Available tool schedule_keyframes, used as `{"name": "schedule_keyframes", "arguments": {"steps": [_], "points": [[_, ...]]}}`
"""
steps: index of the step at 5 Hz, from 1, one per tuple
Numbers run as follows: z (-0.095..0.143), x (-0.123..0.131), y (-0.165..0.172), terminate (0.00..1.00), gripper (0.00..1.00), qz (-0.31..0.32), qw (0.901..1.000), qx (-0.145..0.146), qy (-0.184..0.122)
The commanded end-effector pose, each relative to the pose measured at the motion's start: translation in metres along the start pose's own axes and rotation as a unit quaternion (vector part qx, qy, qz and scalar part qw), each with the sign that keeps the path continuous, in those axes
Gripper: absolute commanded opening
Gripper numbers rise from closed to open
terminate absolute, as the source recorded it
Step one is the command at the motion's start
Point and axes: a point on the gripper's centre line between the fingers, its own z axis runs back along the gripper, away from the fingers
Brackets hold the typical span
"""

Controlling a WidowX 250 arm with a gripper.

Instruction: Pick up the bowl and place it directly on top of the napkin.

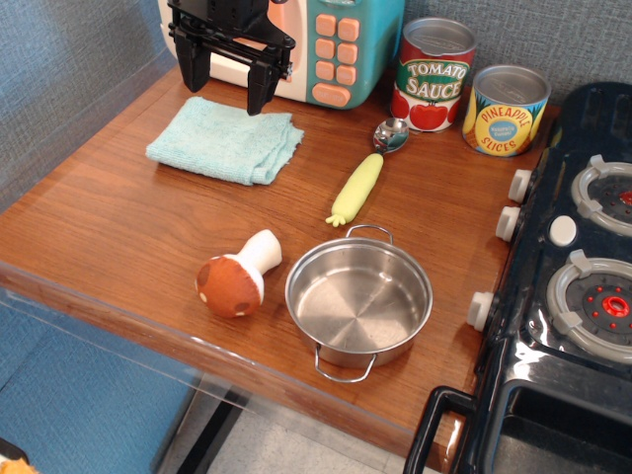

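The bowl (358, 299) is a shallow shiny steel pot with two wire loop handles. It stands empty near the front edge of the wooden table. The napkin (226, 139) is a folded light turquoise cloth lying flat at the back left. My black gripper (228, 84) hangs open and empty over the napkin's far edge, well away from the bowl.
A toy mushroom (237, 277) lies just left of the bowl. A metal spoon (389, 134) with a yellow-green handle lies behind the bowl. Two cans (432, 74) and a toy microwave (331, 49) stand at the back. A toy stove (573, 276) is at the right.
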Motion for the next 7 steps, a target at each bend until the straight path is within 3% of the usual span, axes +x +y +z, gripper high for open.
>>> {"name": "schedule_keyframes", "arguments": {"steps": [1,3,4,7], "points": [[0.0,0.0,0.0,0.0,1.0,0.0,1.0,0.0,0.0],[0.036,-0.038,-0.047,0.0,1.0,-0.103,0.9927,-0.037,-0.052],[0.044,-0.066,-0.068,0.0,1.0,-0.15,0.9851,-0.062,-0.057],[0.001,-0.112,-0.106,0.0,1.0,-0.248,0.9656,-0.075,-0.017]]}}
